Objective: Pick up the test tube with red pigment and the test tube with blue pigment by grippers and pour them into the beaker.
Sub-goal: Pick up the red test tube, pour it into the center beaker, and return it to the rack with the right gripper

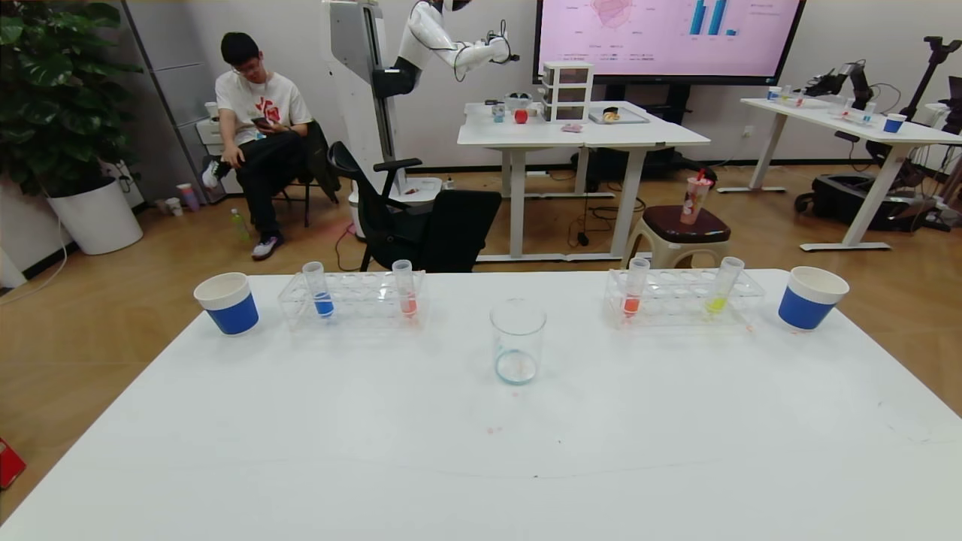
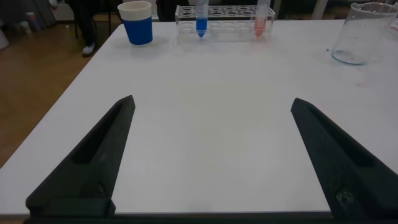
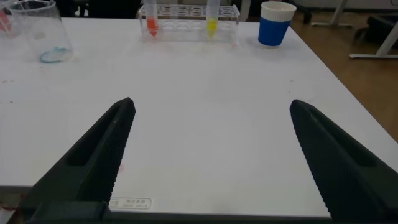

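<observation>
While both grippers, left gripper [image 2: 211, 155] and right gripper [image 3: 211, 155], hover with jaws wide apart, the white tabletop [image 1: 481, 451] carries the beaker [image 1: 518, 342]; behind, wooden floor [image 1: 98, 300]; a seated man [image 1: 259, 135].

Robotics lab: white robot [image 1: 443, 45], desks [image 1: 579, 135], presentation screen [image 1: 669, 37].

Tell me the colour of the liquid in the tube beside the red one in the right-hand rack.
Yellow-green, clearest in the right wrist view.

The black two-fingered right gripper [image 3: 211, 158] is held wide open over the white table [image 3: 205, 93]. Beyond, a clear rack [image 3: 186, 14] holds red-liquid [image 3: 151, 22] and yellow-liquid [image 3: 211, 22] tubes, flanked by a clear glass beaker [image 3: 40, 34] and a blue-and-white paper cup [image 3: 276, 23].
</observation>
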Tool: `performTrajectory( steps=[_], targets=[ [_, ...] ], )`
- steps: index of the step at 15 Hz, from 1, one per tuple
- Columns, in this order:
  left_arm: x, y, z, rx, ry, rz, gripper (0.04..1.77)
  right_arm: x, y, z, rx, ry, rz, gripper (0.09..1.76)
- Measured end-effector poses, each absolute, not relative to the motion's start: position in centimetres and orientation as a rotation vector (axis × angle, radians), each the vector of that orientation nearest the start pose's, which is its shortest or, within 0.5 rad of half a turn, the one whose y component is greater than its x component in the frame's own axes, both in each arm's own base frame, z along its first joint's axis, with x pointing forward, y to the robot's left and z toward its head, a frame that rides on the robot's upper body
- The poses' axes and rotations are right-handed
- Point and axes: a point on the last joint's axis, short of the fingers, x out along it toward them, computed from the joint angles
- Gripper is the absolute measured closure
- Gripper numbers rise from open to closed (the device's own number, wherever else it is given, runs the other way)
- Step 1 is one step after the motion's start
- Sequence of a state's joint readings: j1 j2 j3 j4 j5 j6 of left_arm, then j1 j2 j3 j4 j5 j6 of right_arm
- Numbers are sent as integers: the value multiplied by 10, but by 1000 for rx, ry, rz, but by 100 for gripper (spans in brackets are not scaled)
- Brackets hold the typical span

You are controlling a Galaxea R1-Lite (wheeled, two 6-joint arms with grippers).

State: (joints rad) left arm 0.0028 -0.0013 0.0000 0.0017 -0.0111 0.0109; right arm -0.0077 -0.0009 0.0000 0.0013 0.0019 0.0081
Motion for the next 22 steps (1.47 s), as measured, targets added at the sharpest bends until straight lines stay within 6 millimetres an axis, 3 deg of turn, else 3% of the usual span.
performTrajectory(
  steps=[13, 15, 18, 20, 22],
  targets=[
    [-23, 0, 75, 11, 0, -9, 6, -23, 0, 77, 12, -8, -9, 11],
    [-23, 0, 75, 11, 0, -9, 6, -28, 0, 93, 12, -59, -5, 11],
    [-23, 0, 75, 10, 0, -8, 6, -27, 0, 131, 14, -100, 9, 11],
    [-23, 0, 75, 11, 1, -8, 6, -14, 0, 160, 15, -111, 21, 11],
    [-23, 0, 75, 10, 0, -8, 6, 12, 0, 185, 15, -94, 30, 11]
  ],
)
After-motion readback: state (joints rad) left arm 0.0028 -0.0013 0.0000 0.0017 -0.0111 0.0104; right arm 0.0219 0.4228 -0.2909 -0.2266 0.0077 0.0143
